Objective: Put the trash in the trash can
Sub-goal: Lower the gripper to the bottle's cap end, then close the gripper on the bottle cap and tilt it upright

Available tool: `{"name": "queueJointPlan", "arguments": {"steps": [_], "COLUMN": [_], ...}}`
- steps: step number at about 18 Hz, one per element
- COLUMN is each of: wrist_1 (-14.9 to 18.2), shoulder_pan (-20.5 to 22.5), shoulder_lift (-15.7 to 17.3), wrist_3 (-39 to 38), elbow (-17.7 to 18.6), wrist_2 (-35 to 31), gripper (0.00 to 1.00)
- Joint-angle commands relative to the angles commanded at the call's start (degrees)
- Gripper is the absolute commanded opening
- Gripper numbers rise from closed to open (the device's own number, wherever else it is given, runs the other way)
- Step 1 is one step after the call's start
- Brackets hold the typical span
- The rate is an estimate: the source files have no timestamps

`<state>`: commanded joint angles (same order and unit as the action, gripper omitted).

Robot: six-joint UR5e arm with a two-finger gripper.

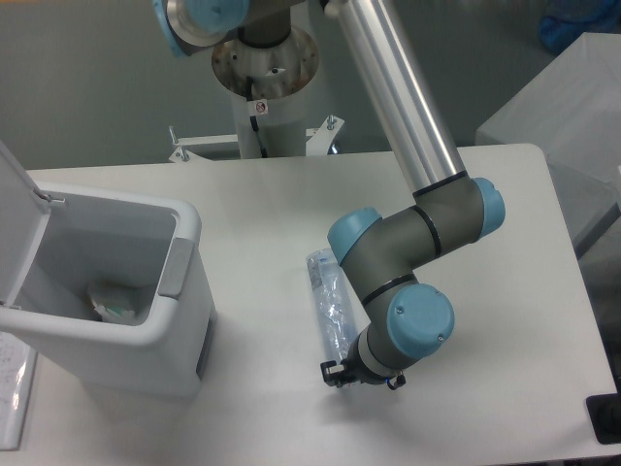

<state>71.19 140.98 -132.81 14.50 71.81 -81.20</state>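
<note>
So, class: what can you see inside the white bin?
Inside the bin, whose lid stands open, a crumpled clear-white wrapper with a green bit lies on the floor. The near wall hides the rest of the bottom.

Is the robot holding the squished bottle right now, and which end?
It cannot be told for sure. The end effector sits at the near end of the flattened bottle, low over the table, but the arm hides its fingers, so no grip shows.
</note>
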Motion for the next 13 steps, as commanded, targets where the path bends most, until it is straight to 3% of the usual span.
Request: {"name": "queueJointPlan", "arguments": {"steps": [13], "wrist_1": [-0.1], "shoulder_pan": [0.1], "shoulder_lift": [0.7], "wrist_3": [0.3], "elbow": [-0.7], "wrist_2": [-0.4], "gripper": [0.0]}}
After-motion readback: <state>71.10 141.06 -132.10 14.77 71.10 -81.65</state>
